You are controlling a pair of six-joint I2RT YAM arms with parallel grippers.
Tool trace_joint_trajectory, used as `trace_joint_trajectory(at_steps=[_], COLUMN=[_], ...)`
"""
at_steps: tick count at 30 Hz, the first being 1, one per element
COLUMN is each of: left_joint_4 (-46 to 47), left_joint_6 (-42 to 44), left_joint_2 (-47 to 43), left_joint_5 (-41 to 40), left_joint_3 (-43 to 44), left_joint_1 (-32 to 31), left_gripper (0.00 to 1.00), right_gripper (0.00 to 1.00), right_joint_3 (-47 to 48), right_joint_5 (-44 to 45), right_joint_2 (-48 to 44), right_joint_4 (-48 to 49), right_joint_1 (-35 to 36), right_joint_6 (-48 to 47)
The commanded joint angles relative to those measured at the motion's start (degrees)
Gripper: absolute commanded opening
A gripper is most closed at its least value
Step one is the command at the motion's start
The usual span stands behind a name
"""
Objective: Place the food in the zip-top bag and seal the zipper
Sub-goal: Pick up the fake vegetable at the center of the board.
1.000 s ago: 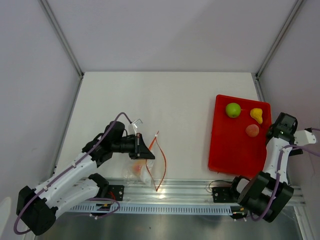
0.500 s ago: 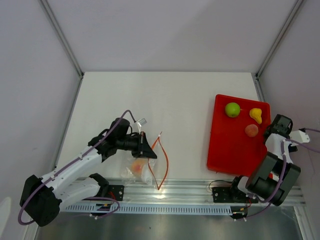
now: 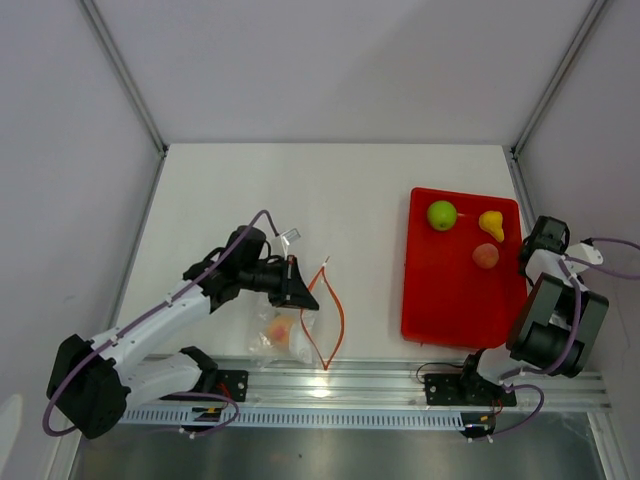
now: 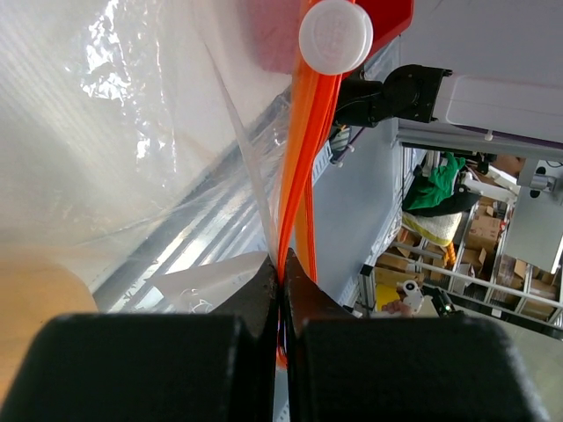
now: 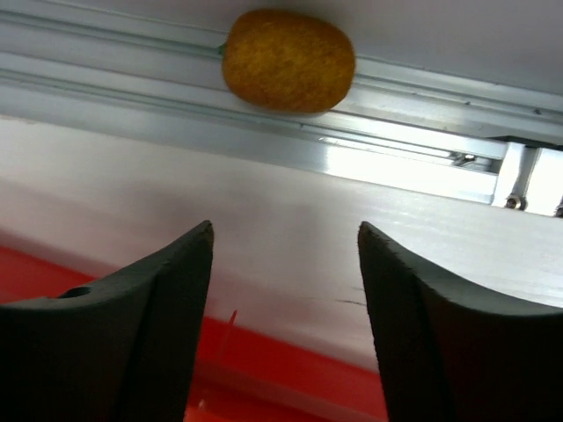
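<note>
On the left, our left hand point(image 3: 303, 297) is clamped on the thin orange-red zipper strip point(image 3: 331, 312) of the clear, crinkly plastic zip-top bag point(image 3: 292, 338). From the wrist we see its two black fingers point(image 4: 255, 294) pressed together, with the strip rising from between them to a small white round slider point(image 4: 335, 35). The bag spreads from this hand toward the arm bases over the white surface point(image 3: 300, 200). One small orange-pink toy fruit point(image 3: 277, 328) sits inside it (the film blurs its outline).

Well off to that hand's right lies the red rectangular plastic tray point(image 3: 450, 320). It carries a lime-green toy apple point(image 3: 442, 214), a yellow toy pear point(image 3: 491, 224) and a red-pink round piece point(image 3: 485, 256).

Our right hand point(image 3: 540, 238) sits at the tray's right rim, near the red-pink piece. Its fingers stand apart with nothing between them. Straight ahead of those fingertips, in the wrist view, a brownish oval toy fruit point(image 5: 288, 60) rests against a silver aluminium rail point(image 5: 396, 167), and the tray's red edge shows just beneath the fingers.
</note>
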Motion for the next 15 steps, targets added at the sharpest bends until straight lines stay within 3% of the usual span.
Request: trace_joint_trajectory(at_steps=[1, 3, 8, 15], left_joint_4=[1.17, 1.44, 1.61, -0.41], left_joint_6=[1.6, 1.69, 1.78, 2.83], left_joint_2=[0.55, 2.04, 5.03, 7.67], left_joint_5=[1.64, 1.99, 4.1, 4.36], left_joint_3=[2.4, 2.83, 4.86, 9.6], left_joint_1=[-0.15, -0.24, -0.24, -0.24], left_gripper=[0.01, 0.01, 0.01, 0.01], right_gripper=[0.7, 0.76, 0.77, 0.77], right_joint_3=[1.59, 1.94, 5.19, 11.34], right_joint_5=[5.27, 7.73, 8.44, 13.98], right_joint_2=[0.76, 1.29, 4.44, 10.95], right_joint_4=[-1.9, -2.78, -4.8, -7.0], right_joint_1=[-0.11, -0.11, -0.2, 1.74], right_joint_6=[-0.74, -0.92, -2.14, -10.84])
